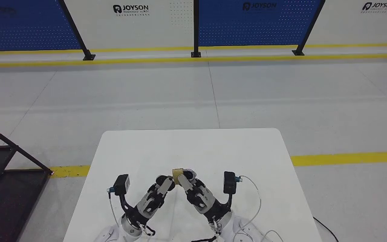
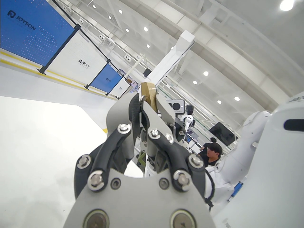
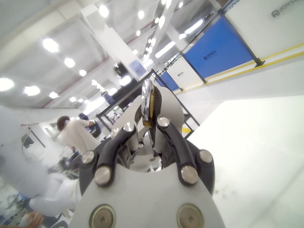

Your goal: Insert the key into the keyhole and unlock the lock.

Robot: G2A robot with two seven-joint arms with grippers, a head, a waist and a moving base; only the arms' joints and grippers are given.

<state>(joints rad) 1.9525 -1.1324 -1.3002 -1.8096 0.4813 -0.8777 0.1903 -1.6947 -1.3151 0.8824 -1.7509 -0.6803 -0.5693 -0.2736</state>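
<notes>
A wide hall with blue and white barrier panels (image 1: 254,21) and yellow floor lines stretches behind the white surface (image 1: 193,145). Over the near part of that surface, two arms come together tip to tip. The left jaws are pinched on a thin silver key (image 2: 143,100), gripping its flat head between the black pads. Just past their tips sits the brass lock (image 2: 148,90), which the right jaws clamp from the opposite side. The lock's polished face throws back the ceiling lights. Key and lock sit right against each other, but I cannot tell from here whether the blade is in the keyhole.
</notes>
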